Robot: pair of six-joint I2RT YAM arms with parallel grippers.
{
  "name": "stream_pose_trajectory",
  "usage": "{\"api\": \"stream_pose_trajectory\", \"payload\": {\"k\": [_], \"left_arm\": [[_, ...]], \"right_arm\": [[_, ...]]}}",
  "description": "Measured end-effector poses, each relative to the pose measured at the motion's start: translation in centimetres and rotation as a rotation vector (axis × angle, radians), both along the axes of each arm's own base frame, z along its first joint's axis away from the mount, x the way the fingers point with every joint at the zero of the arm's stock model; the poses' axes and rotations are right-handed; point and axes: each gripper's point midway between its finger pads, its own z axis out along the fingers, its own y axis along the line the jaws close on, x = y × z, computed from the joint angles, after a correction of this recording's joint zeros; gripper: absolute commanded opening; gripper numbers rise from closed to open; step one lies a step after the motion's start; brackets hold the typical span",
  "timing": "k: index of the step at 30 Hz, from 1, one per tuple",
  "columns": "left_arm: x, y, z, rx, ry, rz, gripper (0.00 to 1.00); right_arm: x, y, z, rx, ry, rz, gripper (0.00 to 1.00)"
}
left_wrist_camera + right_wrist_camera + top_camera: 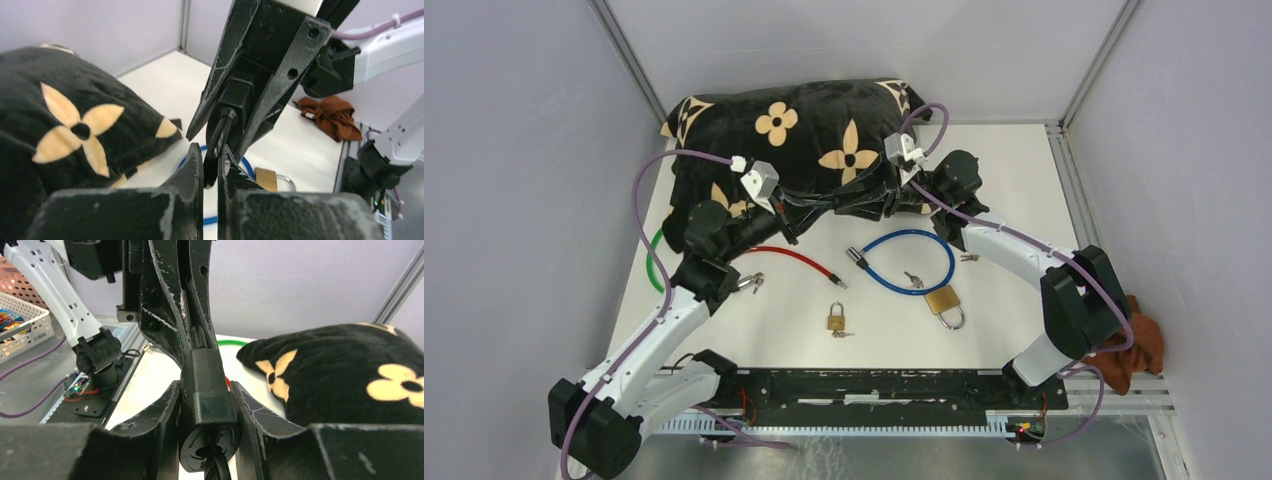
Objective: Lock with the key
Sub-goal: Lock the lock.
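The right gripper (206, 390) is clamping the black lock body (205, 410) between its fingers, with the round end face pointing back at its own camera. The left gripper (210, 157) is pinching a thin black stem (218, 140) that runs into that body; key or cable end, cannot tell. Any lettering is too small to read. A flower-print pillow (794, 130) is crowding in just behind both grippers. In front of them, on the white table (1024, 190), a blue cable lock (909, 262), a small brass padlock (836, 318) and a larger brass padlock (944, 302) are lying apart.
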Motion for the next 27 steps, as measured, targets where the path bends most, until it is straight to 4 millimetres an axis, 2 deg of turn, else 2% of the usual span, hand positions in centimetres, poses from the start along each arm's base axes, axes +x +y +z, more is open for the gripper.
{"api": "stream_pose_trajectory", "payload": {"k": [5, 10, 19, 27], "left_arm": [[0.2, -0.3, 1.7, -0.026, -0.081, 0.022, 0.02], [0.7, -0.4, 2.0, -0.022, -0.087, 0.040, 0.02], [2.1, -0.7, 1.3, 0.046, 0.013, 0.108, 0.02], [1.4, -1.0, 0.4, 0.145, -0.026, 0.113, 0.02]], "right_arm": [[0.1, 0.0, 1.4, 0.052, -0.011, -0.011, 0.00], [0.4, -0.2, 1.8, 0.052, -0.038, -0.045, 0.00], [2.0, -0.3, 0.8, -0.009, -0.045, -0.137, 0.00], [1.7, -0.4, -0.7, -0.057, -0.011, -0.125, 0.00]]}}
